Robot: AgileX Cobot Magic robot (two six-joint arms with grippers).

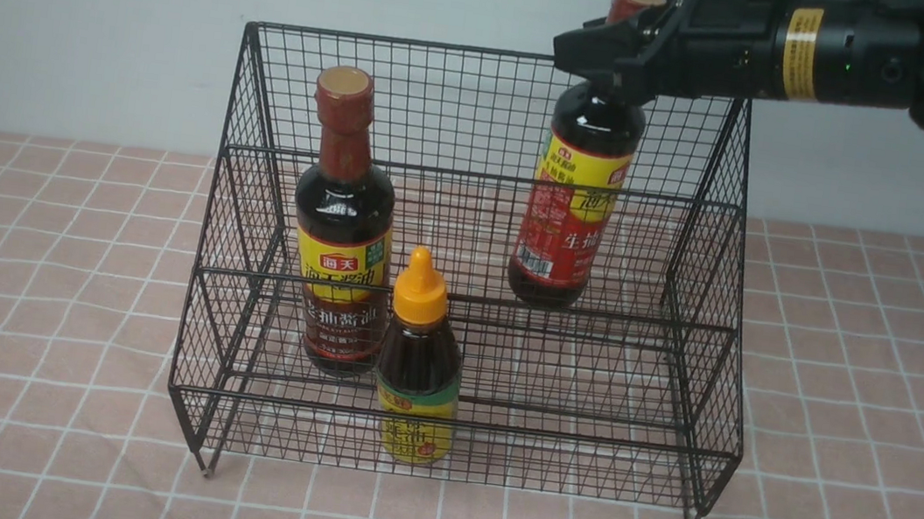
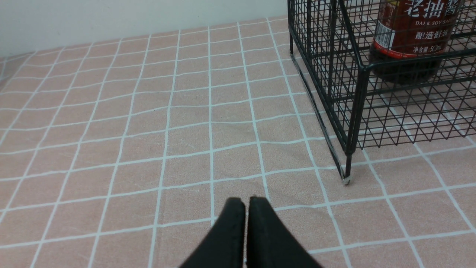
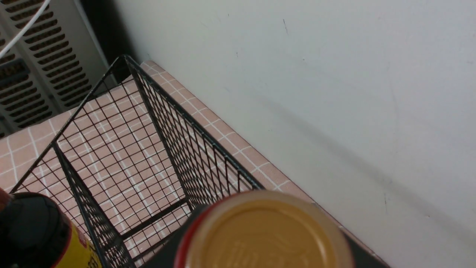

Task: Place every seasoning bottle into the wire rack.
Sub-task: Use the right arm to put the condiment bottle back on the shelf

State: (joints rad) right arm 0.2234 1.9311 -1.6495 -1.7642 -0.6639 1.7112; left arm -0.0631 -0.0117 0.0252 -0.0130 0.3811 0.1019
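Surface: pink tablecloth (image 1: 27,285) with a white grid, pale wall (image 1: 88,2) behind.

Wire rack (image 1: 453,439): black mesh, two tiers, centre of the front view, standing on short legs.

Left gripper (image 2: 245,208): low centre of its wrist view, fingers pressed together, holding nothing, above bare cloth near the rack's corner leg.

Brown-label bottle (image 1: 341,236): tall, upright, left of centre, inside the rack.

Short bottle (image 1: 418,369): orange nozzle cap, yellow label, just right of and in front of the brown-label bottle, on the lower front tier.

Red-label bottle (image 1: 568,220): tall, slightly tilted, right of centre, its base over the upper tier; whether it touches cannot be told.

Right gripper (image 1: 619,54): upper right, clamped around this bottle's neck below the tan cap (image 3: 266,230).
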